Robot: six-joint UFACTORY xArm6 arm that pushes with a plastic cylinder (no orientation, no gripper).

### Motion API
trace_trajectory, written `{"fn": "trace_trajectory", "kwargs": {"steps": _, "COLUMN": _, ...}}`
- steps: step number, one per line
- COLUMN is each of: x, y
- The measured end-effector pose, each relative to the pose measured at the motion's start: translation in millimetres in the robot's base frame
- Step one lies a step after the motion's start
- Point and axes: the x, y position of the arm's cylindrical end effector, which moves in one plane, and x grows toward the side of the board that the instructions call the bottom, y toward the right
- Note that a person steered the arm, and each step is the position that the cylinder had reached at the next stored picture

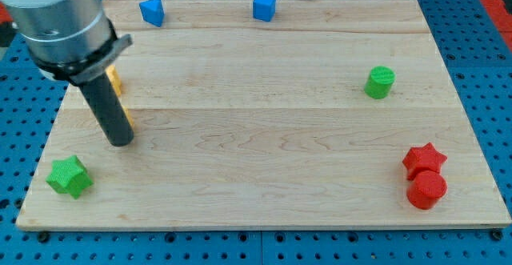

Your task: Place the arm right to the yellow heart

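Near the view's left edge of the pale wooden board (pixel 264 129), our straight dark rod came down to our tip (pixel 120 141), which grasped nothing, since it carries no jaws and can only push. Behind the rod we made out 2 slivers of yellow (pixel 115 81), most likely the small yellow plastic heart, though its shape was too hidden to confirm; it sat just behind our tip, possibly touching the rod. We judged the heart light, stiff and quick to slide on the smooth wood, so it should not be nudged at all; the tip belonged beside its right flank, just apart. Below lay a green star-shaped block (pixel 69 176). 2 blue blocks (pixel 152 11) (pixel 265 6) sat along the view's top, a green cylinder (pixel 381 82) to the right, and a red star (pixel 423 159) touching a red cylinder (pixel 426 190) at lower right.
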Motion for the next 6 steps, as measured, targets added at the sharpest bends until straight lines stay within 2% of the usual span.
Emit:
{"fn": "trace_trajectory", "kwargs": {"steps": 1, "x": -34, "y": -7}}
{"fn": "trace_trajectory", "kwargs": {"steps": 2, "x": -42, "y": -6}}
{"fn": "trace_trajectory", "kwargs": {"steps": 5, "x": -53, "y": 69}}
{"fn": "trace_trajectory", "kwargs": {"steps": 6, "x": -59, "y": 68}}
